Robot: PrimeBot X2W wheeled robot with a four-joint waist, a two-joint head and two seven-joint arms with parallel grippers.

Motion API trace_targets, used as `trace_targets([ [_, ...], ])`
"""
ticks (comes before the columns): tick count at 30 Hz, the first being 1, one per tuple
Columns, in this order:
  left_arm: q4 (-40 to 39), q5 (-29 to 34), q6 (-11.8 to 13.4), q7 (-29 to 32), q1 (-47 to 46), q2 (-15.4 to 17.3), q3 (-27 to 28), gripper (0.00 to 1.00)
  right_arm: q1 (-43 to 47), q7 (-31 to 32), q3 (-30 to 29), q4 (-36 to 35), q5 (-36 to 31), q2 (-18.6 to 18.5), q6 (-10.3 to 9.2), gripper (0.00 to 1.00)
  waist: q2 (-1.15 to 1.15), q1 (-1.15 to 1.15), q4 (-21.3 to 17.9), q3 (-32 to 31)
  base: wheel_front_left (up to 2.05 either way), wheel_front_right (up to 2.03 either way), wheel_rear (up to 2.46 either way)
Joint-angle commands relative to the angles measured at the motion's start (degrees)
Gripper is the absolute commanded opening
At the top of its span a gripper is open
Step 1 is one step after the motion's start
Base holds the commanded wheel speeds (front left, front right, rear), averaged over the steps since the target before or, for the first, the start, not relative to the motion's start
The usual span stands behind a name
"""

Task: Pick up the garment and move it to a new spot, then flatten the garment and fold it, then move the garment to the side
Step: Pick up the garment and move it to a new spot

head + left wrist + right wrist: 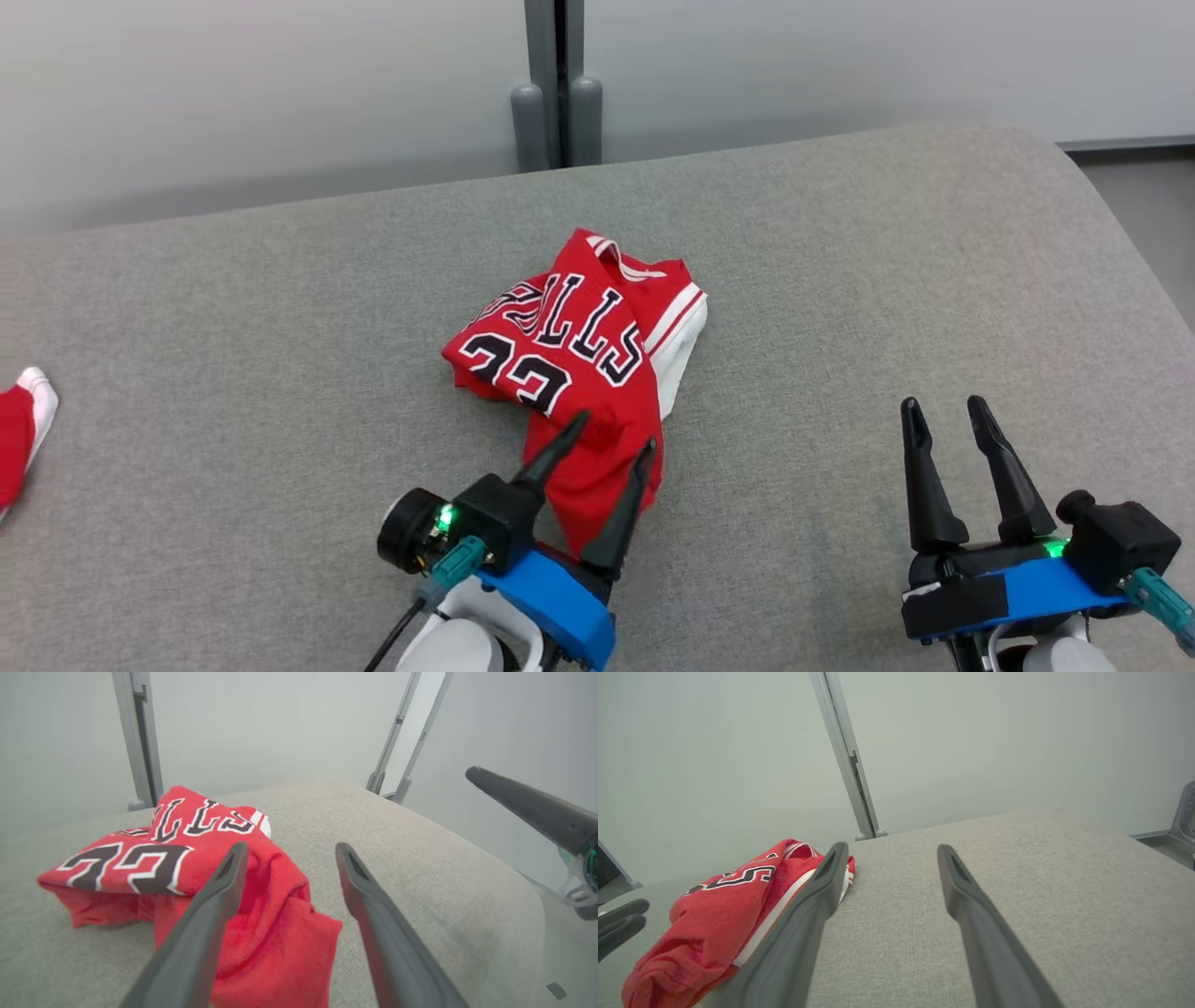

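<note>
The garment (579, 364) is a red jersey with black-and-white lettering, lying crumpled in the middle of the grey cushioned surface (840, 280). My left gripper (616, 434) stands open over its near, trailing end, fingers spread with red cloth below and between them. In the left wrist view the garment (187, 858) lies under the left finger, and the gripper (289, 851) holds nothing. My right gripper (943, 406) is open over bare cushion to the garment's right. From the right wrist the garment (714, 905) sits at the lower left of the open gripper (892, 851).
Another red and white cloth (23, 429) lies at the cushion's far left edge. A grey post (555, 84) stands behind the cushion against a pale wall. The cushion's rounded right edge (1120, 233) drops to the floor.
</note>
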Motion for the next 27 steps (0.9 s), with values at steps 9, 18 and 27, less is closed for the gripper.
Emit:
trace_targets([
  [9,-6.5,0.3,5.3,-7.1,1.0,3.4,7.9,1.0,2.3,0.0,-0.6,0.4,-1.1,-0.3,0.13,1.0,0.0,0.01,3.4,-2.5,0.0,0.0,0.0],
  [18,-14.1,2.2,8.4,-7.9,6.7,6.1,20.2,1.0,3.1,0.0,-1.5,0.5,-1.7,-0.3,0.13,1.0,0.0,0.01,6.5,-3.4,0.0,0.0,0.0],
  [27,-14.3,5.4,7.0,-7.9,13.8,5.4,27.5,1.0,4.7,0.0,-2.1,1.1,-2.4,-0.3,0.13,1.0,0.0,0.01,8.4,-4.8,0.0,0.0,0.0],
])
